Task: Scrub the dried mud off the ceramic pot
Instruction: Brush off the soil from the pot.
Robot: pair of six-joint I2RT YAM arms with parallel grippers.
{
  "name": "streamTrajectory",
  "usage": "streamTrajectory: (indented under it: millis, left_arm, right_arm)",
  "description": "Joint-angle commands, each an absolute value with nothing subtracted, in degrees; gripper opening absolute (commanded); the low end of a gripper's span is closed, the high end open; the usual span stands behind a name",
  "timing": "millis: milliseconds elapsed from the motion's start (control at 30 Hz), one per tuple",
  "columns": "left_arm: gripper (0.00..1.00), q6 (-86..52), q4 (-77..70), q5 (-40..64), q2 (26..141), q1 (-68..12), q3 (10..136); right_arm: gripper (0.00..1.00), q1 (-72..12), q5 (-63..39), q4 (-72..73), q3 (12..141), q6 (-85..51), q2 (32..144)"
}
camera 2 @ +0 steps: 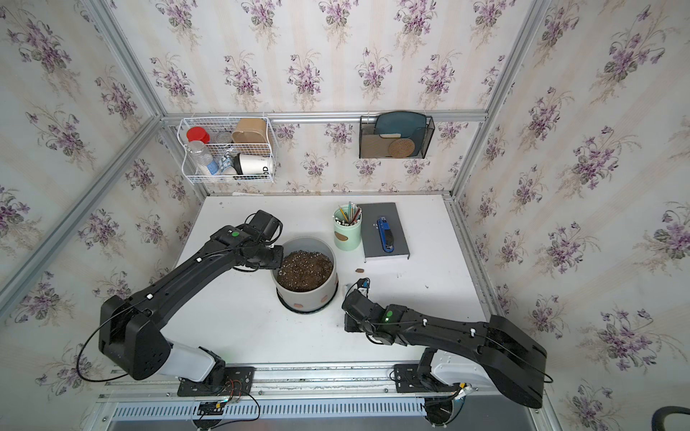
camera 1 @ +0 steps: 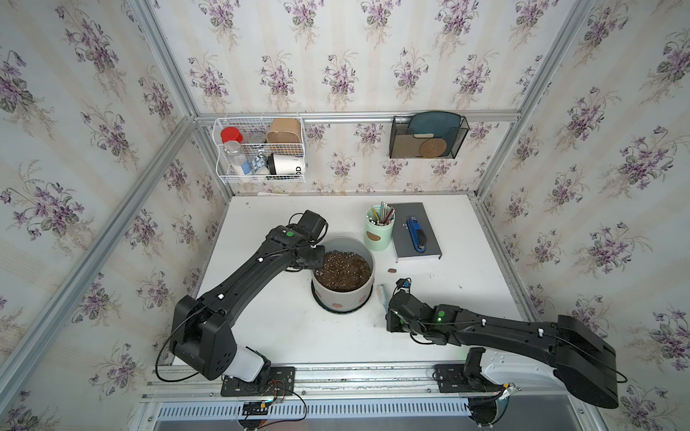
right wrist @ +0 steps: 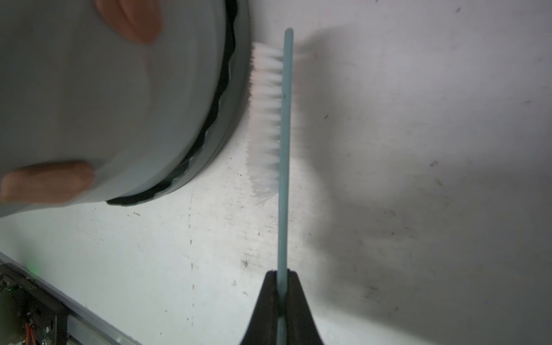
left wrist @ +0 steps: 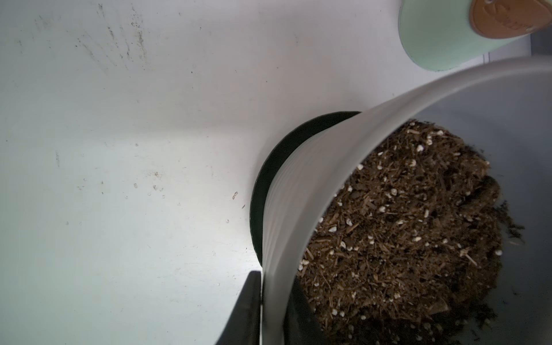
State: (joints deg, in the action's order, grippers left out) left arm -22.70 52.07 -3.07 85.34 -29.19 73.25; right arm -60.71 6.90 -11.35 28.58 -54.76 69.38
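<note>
Top views: pot (camera 1: 338,294) sits mid-table (camera 1: 261,328) on its saucer, soil (camera 1: 343,270) inside, mud (camera 1: 338,306) blobs on the near wall, showing in both top views (camera 2: 298,305). One loose blob (camera 1: 392,270) lies to the right. Left gripper (camera 1: 315,257) is at the pot's left rim. Brush (camera 1: 381,294) stands just right of the pot. Cup (camera 1: 379,239) is further back.

Left wrist: left gripper (left wrist: 273,283) straddles the pot (left wrist: 298,209) wall, jaws narrow, one finger outside, one over the soil; squeezing or not, I cannot tell. Saucer (left wrist: 268,179) peeks out below.

Right wrist: right gripper (right wrist: 282,274) is clamped on the brush (right wrist: 283,149) handle. Bristles (right wrist: 267,119) face the saucer (right wrist: 239,89), just beside it. Two mud (right wrist: 131,21) blobs sit on the pot wall (right wrist: 104,98).
</note>
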Motion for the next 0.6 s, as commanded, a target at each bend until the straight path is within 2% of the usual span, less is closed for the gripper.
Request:
streamTrajectory:
  millis: [0, 133, 333, 367, 567]
  left_arm:
    - [0.12, -23.8, 50.4, -2.4, 85.2, -29.2, 73.0]
    - [0.00, -23.8, 50.6, -2.4, 85.3, -29.2, 72.5]
    - [0.00, -24.5, 50.2, -1.8, 84.3, -29.2, 70.9]
    - [0.02, -24.5, 50.2, -1.6, 84.1, -29.2, 70.8]
    - [0.28, -23.2, 50.6, -4.2, 83.8, -29.0, 72.6]
  right_arm:
    - [0.00, -60.8, 4.9, -3.7, 28.7, -57.9, 70.1]
    - [0.00, -61.1, 5.3, -3.1, 29.0, -57.4, 68.0]
    - [0.00, -61.6, 7.1, -7.2, 28.7, -58.7, 66.8]
    - [0.00, -61.5, 8.1, -9.1, 28.7, -59.2, 66.7]
    - [0.00, -61.5, 10.6, -13.6, 27.8, -60.0, 63.3]
